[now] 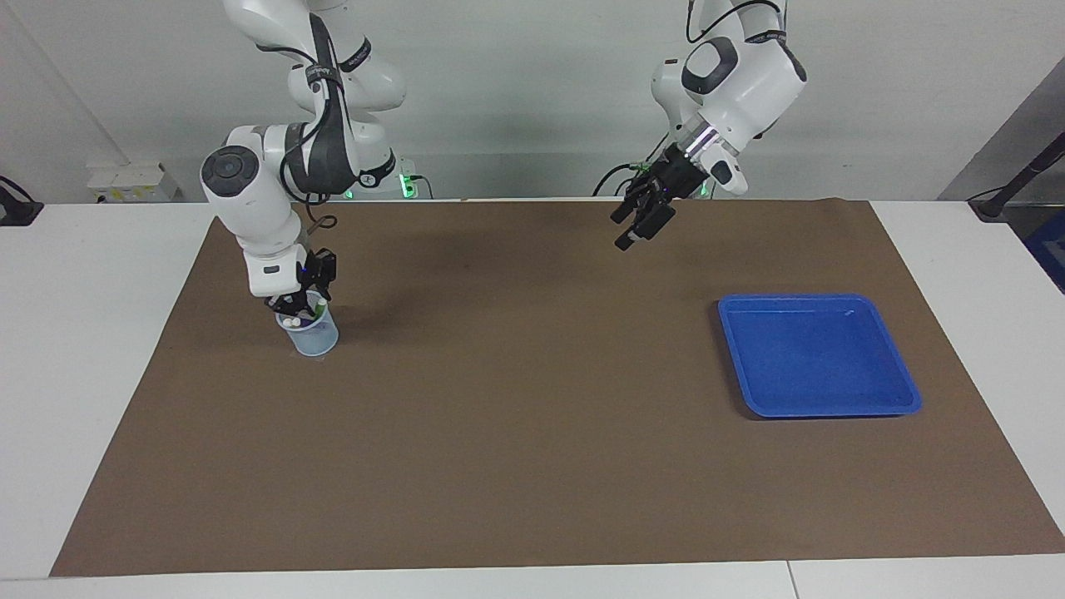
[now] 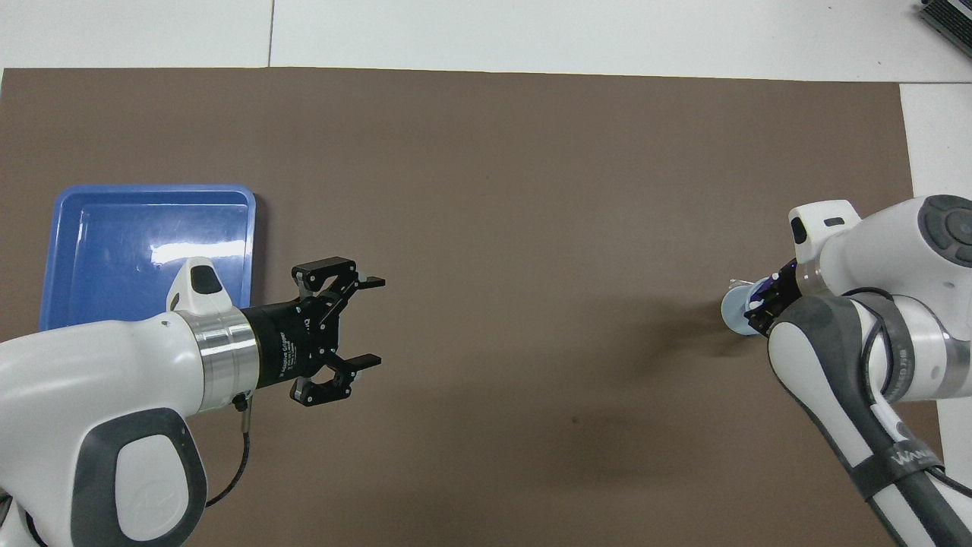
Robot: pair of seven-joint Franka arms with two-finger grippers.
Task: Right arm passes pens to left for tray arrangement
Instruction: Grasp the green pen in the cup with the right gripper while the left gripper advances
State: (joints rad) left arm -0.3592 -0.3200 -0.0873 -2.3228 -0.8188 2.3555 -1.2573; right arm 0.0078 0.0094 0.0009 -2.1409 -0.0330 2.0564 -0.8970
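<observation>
A brown mat (image 1: 532, 399) covers the white table (image 1: 83, 349) below a pale wall where my two arms are mounted. Nearest my bases, my left gripper (image 2: 372, 319) hangs in the air over bare mat toward the left arm's end, its two fingers (image 2: 370, 282) spread wide and holding nothing. Toward the right arm's end, my right gripper (image 1: 299, 301) reaches straight down into the mouth of a small pale-blue cup (image 1: 312, 334) standing on the mat; whitish pen ends (image 1: 291, 319) show at the rim, with a purple tip (image 2: 762, 287) visible from above. I cannot tell whether those fingers are pinching a pen or merely sitting among them. Farther from my bases than the left gripper, the blue tray (image 1: 819, 353) lies flat on the mat at the left arm's end, well apart from the cup.
</observation>
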